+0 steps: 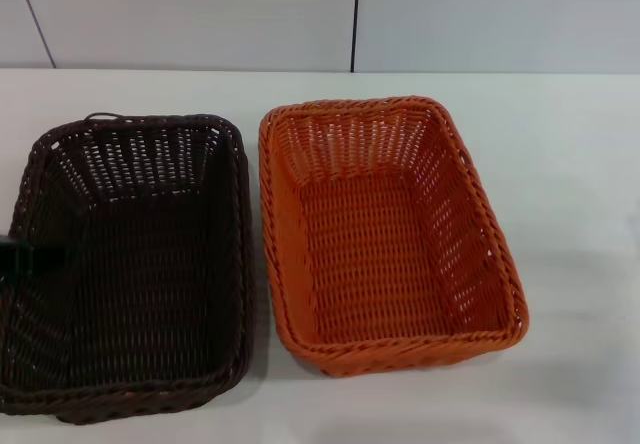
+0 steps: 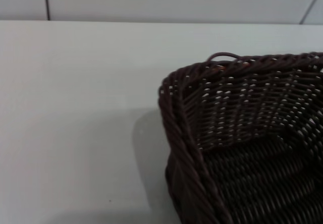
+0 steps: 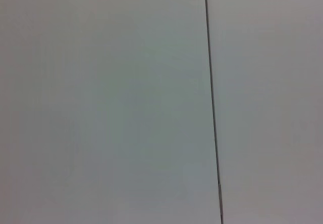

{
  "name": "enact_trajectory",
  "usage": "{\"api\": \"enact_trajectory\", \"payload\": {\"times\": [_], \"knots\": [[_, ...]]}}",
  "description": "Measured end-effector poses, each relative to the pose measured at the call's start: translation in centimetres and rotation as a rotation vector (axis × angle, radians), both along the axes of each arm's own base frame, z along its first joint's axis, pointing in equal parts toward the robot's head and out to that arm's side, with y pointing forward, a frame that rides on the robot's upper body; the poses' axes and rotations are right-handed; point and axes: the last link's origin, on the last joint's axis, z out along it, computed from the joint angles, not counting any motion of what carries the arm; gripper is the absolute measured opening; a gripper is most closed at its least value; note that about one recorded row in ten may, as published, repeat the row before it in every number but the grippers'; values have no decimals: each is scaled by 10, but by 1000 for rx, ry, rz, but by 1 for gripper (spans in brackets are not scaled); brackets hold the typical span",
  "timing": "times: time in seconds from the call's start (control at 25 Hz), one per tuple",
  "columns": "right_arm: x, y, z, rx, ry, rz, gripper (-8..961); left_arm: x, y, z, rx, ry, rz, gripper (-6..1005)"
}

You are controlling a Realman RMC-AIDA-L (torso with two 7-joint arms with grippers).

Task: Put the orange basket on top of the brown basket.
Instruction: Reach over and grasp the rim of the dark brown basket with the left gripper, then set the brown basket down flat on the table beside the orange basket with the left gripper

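Observation:
The orange basket (image 1: 385, 254) stands empty on the white table, right of centre in the head view. The brown basket (image 1: 140, 274) stands empty beside it on the left, their long sides almost touching. A dark part of my left gripper (image 1: 12, 256) shows at the picture's left edge, at the brown basket's left rim. The left wrist view shows a far corner of the brown basket (image 2: 242, 108) with a loose strand sticking up from its rim. My right gripper is out of view; its wrist view shows only wall.
The white table (image 1: 570, 164) runs back to a pale panelled wall (image 1: 200, 14) with a dark vertical seam (image 3: 212, 103). Bare table lies right of the orange basket and left of the brown basket (image 2: 75, 123).

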Motion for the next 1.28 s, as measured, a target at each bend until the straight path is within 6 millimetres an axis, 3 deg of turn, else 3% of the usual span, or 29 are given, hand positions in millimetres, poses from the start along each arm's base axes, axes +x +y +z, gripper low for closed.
{"api": "enact_trajectory", "payload": {"times": [0.04,0.52,0.72,1.28], "knots": [[0,-1,0,3,-1,3,821,1,1,0,-3,0,-3,610],[-4,-4,1,19,-9,28,821,10,7,4,-1,12,-39,379],[-4,-7,2,30,-13,35,821,9,8,5,-17,18,-45,227],[-7,-16,1,39,-20,59,821,43,9,25,-225,273,-388,226]]}}
